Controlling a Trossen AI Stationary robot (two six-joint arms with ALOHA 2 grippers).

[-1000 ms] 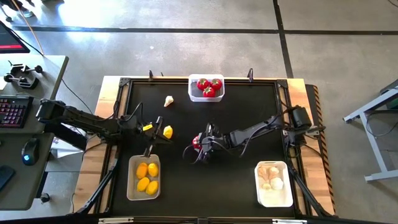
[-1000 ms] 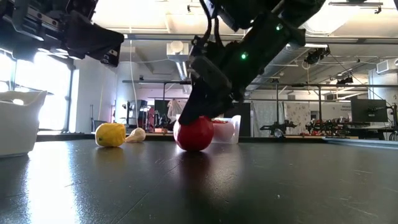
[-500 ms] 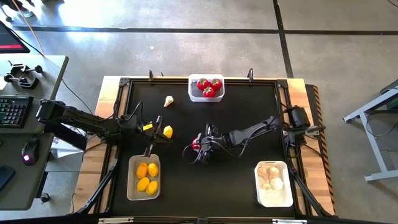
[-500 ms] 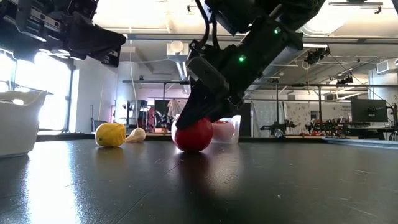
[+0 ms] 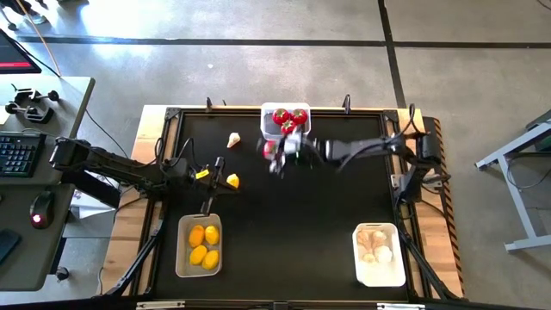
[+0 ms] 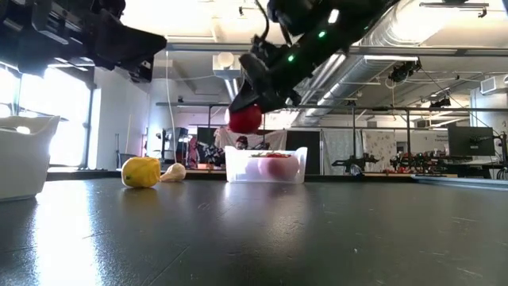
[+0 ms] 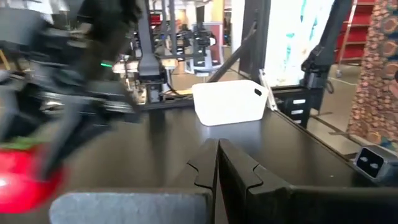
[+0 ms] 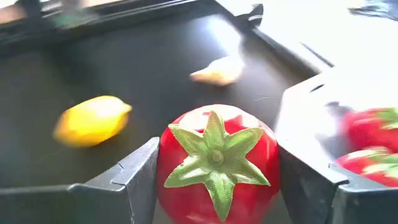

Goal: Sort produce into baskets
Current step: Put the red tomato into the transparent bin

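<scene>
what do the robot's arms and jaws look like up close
Both arms are dark, slim and jointed, with black cables looped alongside. The left arm carries a yellow marking near its wrist. The right arm shows small green lights. The jaws are flat, dark, angular plates.

I count three baskets: a clear one (image 5: pixel 285 121) at the far edge, a beige one (image 5: pixel 199 245) near my left arm, and a white one (image 5: pixel 380 254) near my right arm.

Tomatoes: I see four. Three tomatoes (image 5: pixel 289 119) lie in the clear basket, and one tomato (image 8: pixel 216 163) sits between the fingers of my right gripper (image 5: pixel 275 155).

Lemons: five. Four lemons (image 5: pixel 204 245) are in the beige basket, and one lemon (image 5: pixel 232 181) is on the table.

Garlic: one bulb (image 5: pixel 233 139) is on the table. The garlic pile (image 5: pixel 375 245) in the white basket I cannot count exactly.
</scene>
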